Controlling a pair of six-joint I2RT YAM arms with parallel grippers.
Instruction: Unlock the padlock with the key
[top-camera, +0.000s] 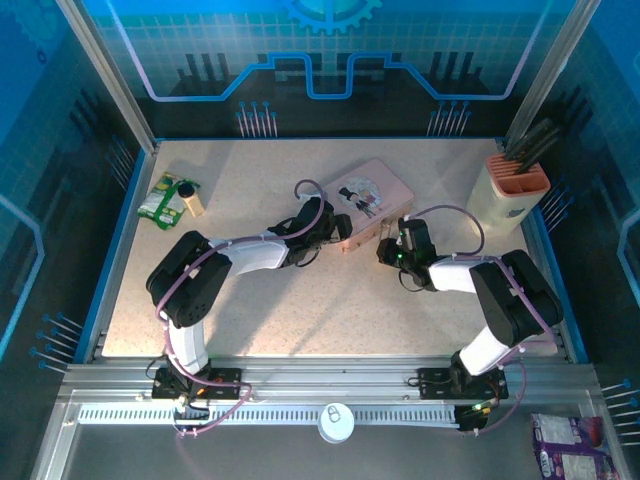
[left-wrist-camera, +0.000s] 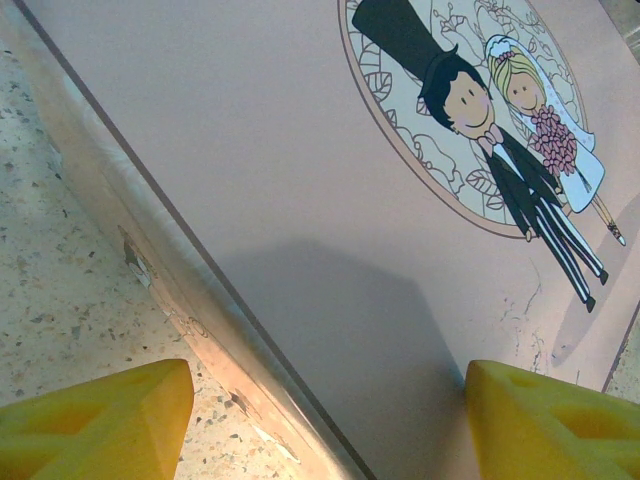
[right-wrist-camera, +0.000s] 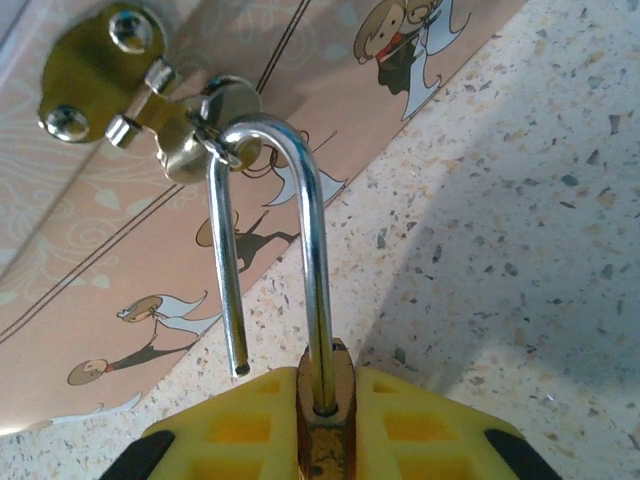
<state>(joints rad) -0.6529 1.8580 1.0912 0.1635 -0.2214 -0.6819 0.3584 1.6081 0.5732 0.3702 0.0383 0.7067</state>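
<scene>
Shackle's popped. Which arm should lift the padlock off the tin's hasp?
Right. The right gripper grips the padlock body, its freed shackle hooked through the hasp. The left gripper stands open over the pink tin lid, likely better as a brace.

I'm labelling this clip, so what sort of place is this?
Probably a robot test cell, not a home: a speckled table walled by blue printed panels, an aluminium rail carrying two bolted arms, and props like a pink tin.
</scene>
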